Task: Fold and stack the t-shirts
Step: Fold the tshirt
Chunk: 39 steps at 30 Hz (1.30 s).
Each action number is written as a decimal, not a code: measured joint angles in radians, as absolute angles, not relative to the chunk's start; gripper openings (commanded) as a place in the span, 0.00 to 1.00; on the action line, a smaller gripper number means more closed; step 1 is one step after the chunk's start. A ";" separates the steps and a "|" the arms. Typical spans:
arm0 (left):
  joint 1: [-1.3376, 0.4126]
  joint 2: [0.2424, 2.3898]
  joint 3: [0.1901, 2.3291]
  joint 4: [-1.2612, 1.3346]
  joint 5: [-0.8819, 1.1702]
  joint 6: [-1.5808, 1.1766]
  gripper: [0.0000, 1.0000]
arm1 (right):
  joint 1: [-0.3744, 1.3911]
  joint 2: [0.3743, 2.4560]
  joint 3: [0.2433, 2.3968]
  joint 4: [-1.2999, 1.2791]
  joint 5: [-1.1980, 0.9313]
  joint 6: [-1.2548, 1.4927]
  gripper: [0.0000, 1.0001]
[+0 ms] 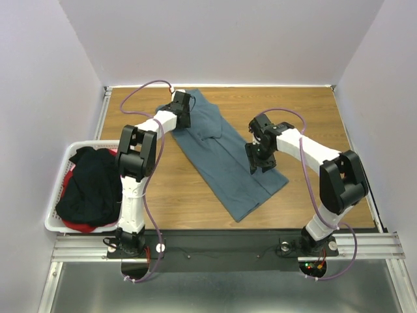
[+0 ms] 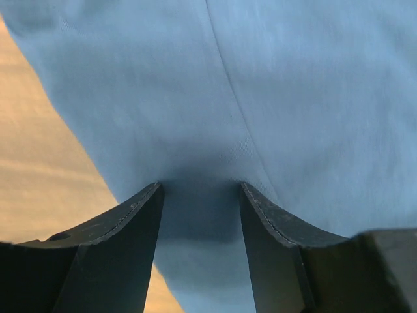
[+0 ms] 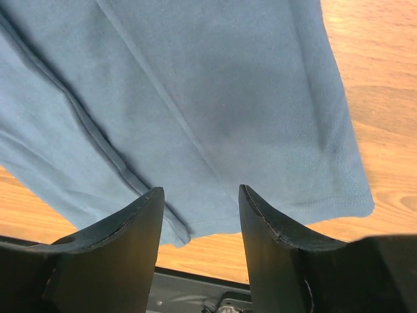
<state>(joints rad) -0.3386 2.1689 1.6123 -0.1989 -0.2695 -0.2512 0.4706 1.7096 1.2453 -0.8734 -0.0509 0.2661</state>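
A slate blue-grey t-shirt lies folded into a long diagonal strip on the wooden table. My left gripper is open, its tips low over the strip's far left end; the cloth fills the left wrist view between the fingers. My right gripper is open above the strip's right edge near the lower end. The right wrist view shows the hem with a fold seam, nothing gripped. A black shirt lies over a red-pink one in the basket.
A white lattice basket stands at the table's left edge beside the left arm. Bare wood lies right of the shirt. White walls enclose the table. A metal rail runs along the near edge.
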 measured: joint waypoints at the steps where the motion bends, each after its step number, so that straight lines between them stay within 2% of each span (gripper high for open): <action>1: -0.331 2.188 1.640 -0.204 -0.270 -0.242 0.61 | 0.471 1.702 1.242 -0.873 -0.050 0.269 0.55; 7: -0.286 2.319 1.848 -0.262 -0.257 -0.194 0.62 | 0.466 1.687 1.228 -0.865 -0.041 0.296 0.54; 12: -0.255 2.512 2.192 -0.357 -0.230 -0.140 0.65 | 0.457 1.685 1.229 -0.860 -0.029 0.325 0.54; 16: -0.239 2.586 2.320 -0.390 -0.208 -0.106 0.74 | 0.451 1.676 1.230 -0.859 -0.017 0.347 0.55; 19: -0.227 2.585 2.330 -0.394 -0.177 -0.097 0.80 | 0.449 1.666 1.231 -0.859 0.006 0.362 0.55; 23: -0.226 2.477 2.154 -0.370 -0.126 -0.112 0.83 | 0.427 1.640 1.231 -0.859 0.035 0.363 0.56; 26: -0.237 2.272 1.917 -0.369 -0.115 -0.155 0.83 | 0.390 1.612 1.231 -0.858 0.046 0.353 0.58; 31: -0.323 1.775 1.507 -0.338 -0.154 -0.306 0.83 | 0.311 1.577 1.231 -0.848 0.047 0.321 0.58; 34: -0.455 1.485 1.317 -0.337 -0.186 -0.437 0.82 | 0.279 1.577 1.221 -0.831 0.019 0.327 0.58; 39: -0.762 1.269 1.022 -0.335 -0.202 -0.745 0.82 | 0.268 1.556 1.135 -0.779 0.011 0.361 0.58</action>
